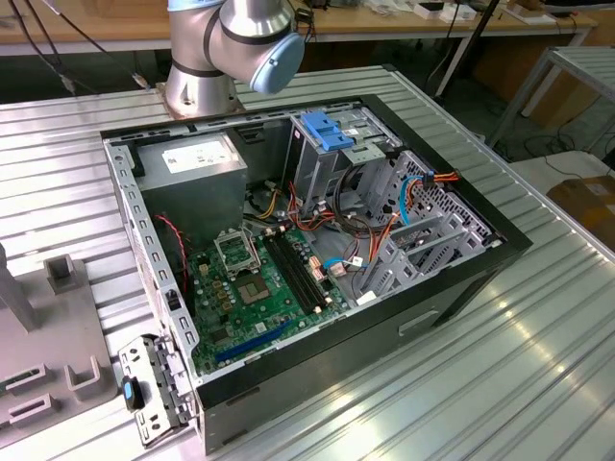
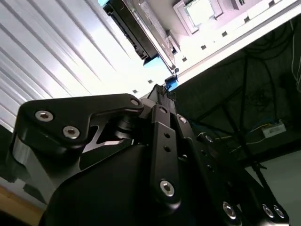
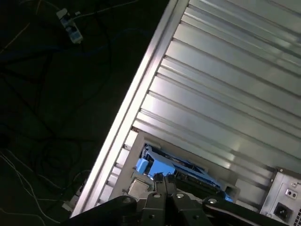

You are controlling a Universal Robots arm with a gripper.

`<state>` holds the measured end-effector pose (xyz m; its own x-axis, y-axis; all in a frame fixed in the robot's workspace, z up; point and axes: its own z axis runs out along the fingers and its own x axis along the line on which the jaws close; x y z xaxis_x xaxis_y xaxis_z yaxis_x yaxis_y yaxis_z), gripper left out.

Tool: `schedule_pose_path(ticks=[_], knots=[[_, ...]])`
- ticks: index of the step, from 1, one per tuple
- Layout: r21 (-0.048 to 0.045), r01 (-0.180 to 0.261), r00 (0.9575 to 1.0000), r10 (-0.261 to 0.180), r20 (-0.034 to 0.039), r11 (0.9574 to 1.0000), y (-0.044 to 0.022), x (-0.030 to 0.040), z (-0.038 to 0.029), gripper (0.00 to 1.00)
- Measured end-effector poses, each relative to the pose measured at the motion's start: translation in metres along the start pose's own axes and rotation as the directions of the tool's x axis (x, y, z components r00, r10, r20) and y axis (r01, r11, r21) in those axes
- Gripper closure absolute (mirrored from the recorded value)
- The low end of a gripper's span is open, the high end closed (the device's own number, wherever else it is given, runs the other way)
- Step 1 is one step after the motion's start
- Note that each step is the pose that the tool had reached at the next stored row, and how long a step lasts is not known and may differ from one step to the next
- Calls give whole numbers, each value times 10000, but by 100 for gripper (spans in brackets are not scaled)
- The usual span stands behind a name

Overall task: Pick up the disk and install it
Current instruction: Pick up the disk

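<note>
Gripper [image 3: 162, 178]: in both wrist views the fingers [image 2: 162, 136] are drawn close together, their tips closed at the blue frame of the disk [image 3: 174, 168]. Whether the disk is lifted or rests on the surface cannot be told.

Disk position: seen against the ribbed metal bench [image 3: 225, 94], close to the bench edge. In the second wrist view the disk [image 2: 136, 33] runs away from the gripper [image 2: 165, 92], with a dark edge and a grey metal face showing.

Surroundings at the gripper: a grey box with a power socket [image 3: 287, 197] stands on the bench near one end of the disk. Past the bench edge lies dark floor with loose cables [image 3: 56, 94]. The ribbed surface on the other side of the disk is bare.

Exterior view: the arm's base [image 1: 231, 48] stands at the far side of the bench [image 1: 538, 336]. The open computer case [image 1: 452, 288] lies on its side in front of it.

- Inside the case: a green circuit board [image 1: 259, 288], a grey power unit [image 1: 197, 163] and a metal drive cage topped by a light-blue bracket [image 1: 325, 130].
- Orange and blue wires [image 1: 413, 192] hang across the cage on the exterior view's right, crowding that corner.
- A loose metal panel [image 1: 149, 389] leans at the case's near corner.
- Grey fixtures [image 1: 58, 279] sit on the exterior view's left.
- The bench on the exterior view's right of the case is open.
</note>
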<state>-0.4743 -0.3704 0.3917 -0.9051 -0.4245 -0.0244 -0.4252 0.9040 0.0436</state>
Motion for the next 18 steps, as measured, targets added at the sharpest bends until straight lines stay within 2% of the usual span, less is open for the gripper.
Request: schedule_pose_path(ticks=[3,4,5,7,8,9,10,12,13,15,16,17,18], knots=[[-21,777,9970,-777,-33,9970,0,0,5,89],[-29,1080,9941,-1081,-46,9941,0,0,8,89],[-45,1647,9863,-1648,-70,9863,-1,0,14,89],[-58,2277,9737,-2278,-99,9737,-1,1,24,89],[-67,2593,9657,-2594,-114,9658,-1,1,29,89],[-85,3151,9489,-3152,-136,9490,-2,1,39,89],[-96,3434,9390,-3435,-147,9391,-2,1,43,89],[-109,3749,9269,-3750,-157,9270,-2,1,47,89],[-124,4083,9126,-4085,-168,9128,-2,1,52,89],[-140,4437,8959,-4439,-180,8961,-3,1,57,89],[-153,4718,8814,-4720,-189,8816,-3,1,62,89],[-166,5036,8636,-5039,-200,8638,-3,2,69,89],[-173,5205,8534,-5208,-207,8537,-4,2,72,89]])
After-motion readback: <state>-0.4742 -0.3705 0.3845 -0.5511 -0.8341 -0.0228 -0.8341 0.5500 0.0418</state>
